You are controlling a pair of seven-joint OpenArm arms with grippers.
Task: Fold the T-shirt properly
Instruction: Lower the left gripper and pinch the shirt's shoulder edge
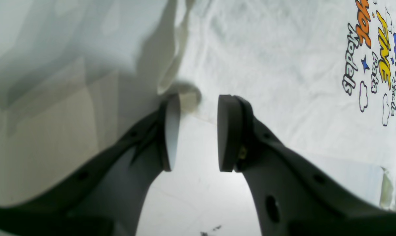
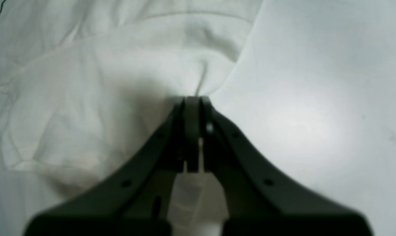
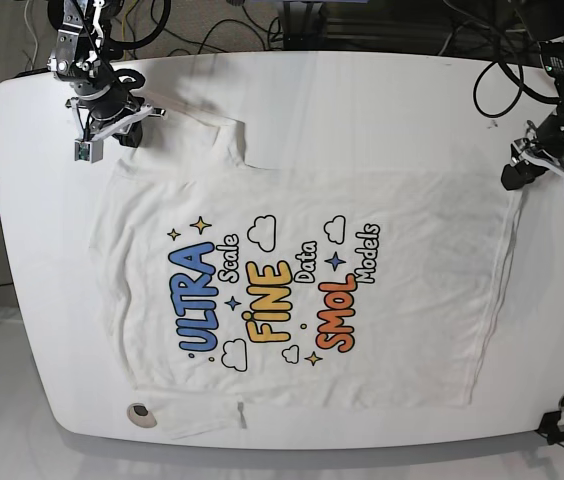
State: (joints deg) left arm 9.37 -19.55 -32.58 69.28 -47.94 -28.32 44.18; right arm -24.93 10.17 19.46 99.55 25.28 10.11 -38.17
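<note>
Right hand (image 2: 193, 98) pinches T-shirt (image 3: 292, 290) sleeve; left hand (image 1: 194, 131) gapes beside hem.

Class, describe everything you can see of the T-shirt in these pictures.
The T-shirt is white, thin wrinkled cotton by its look, spread print-up on the white table. Its print reads ULTRA Scale, FINE Data, SMOL Models in blue, yellow and orange, with clouds and stars. One sleeve lies toward the far-left corner, where the right gripper is shut on a pinch of cloth. The left gripper, open, sits at the hem corner.
</note>
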